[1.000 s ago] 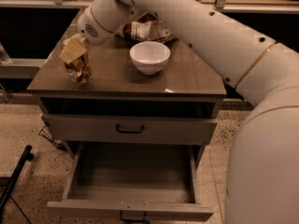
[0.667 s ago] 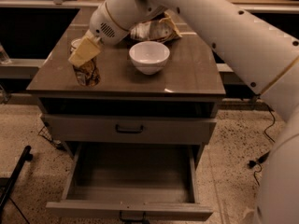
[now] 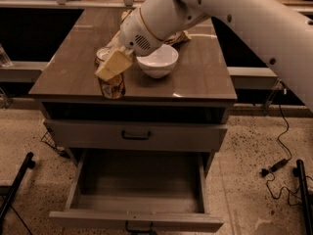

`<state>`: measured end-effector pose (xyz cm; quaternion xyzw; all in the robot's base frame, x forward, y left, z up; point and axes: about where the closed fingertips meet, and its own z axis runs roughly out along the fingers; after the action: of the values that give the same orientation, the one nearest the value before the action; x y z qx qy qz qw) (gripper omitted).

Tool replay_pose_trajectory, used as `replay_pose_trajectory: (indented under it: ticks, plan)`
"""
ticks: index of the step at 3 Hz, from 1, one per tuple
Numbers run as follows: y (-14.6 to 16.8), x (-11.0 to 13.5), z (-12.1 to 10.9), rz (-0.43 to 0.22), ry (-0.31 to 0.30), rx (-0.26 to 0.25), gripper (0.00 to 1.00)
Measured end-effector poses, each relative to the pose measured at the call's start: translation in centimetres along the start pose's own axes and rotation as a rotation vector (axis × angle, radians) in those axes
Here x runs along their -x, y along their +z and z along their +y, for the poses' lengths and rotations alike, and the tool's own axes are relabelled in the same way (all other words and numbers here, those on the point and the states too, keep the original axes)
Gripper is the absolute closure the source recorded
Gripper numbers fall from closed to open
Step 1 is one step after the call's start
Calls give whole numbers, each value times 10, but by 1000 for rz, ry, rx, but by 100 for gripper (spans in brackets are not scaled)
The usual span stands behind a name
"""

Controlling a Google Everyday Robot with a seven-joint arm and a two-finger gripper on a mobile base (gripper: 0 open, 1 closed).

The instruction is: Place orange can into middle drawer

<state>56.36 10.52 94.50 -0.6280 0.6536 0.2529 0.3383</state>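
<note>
The orange can [image 3: 113, 88] is upright at the front left of the cabinet top, its silver top showing behind a cream finger [image 3: 113, 65]. My gripper [image 3: 110, 75] is shut on the can, coming down from the white arm above. I cannot tell whether the can rests on the top or hangs just above it. The middle drawer [image 3: 78, 190] is pulled wide open below and in front of the cabinet, and nothing shows inside it.
A white bowl [image 3: 157, 60] stands just right of the can. A crumpled snack bag [image 3: 184, 35] lies behind it. The drawer with the black handle [image 3: 136, 135] is shut. A cable [image 3: 281, 146] lies on the floor at the right, and a black leg [image 3: 17, 185] at the left.
My gripper and the can have moved to the right and toward the front edge of the cabinet top. The bowl and the drawers have not moved.
</note>
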Motion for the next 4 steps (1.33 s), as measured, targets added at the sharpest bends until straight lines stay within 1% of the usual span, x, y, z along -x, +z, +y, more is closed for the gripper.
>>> replay_pose_trajectory:
  ticks: [1,2,3,4]
  plan:
    - [1,-38,21,1,71,-13,100]
    - [-5,-70,43,-9,126,-32,100]
    - [-19,-95,69,-21,169,-60,100]
    - [-21,-99,70,-16,178,-64,100]
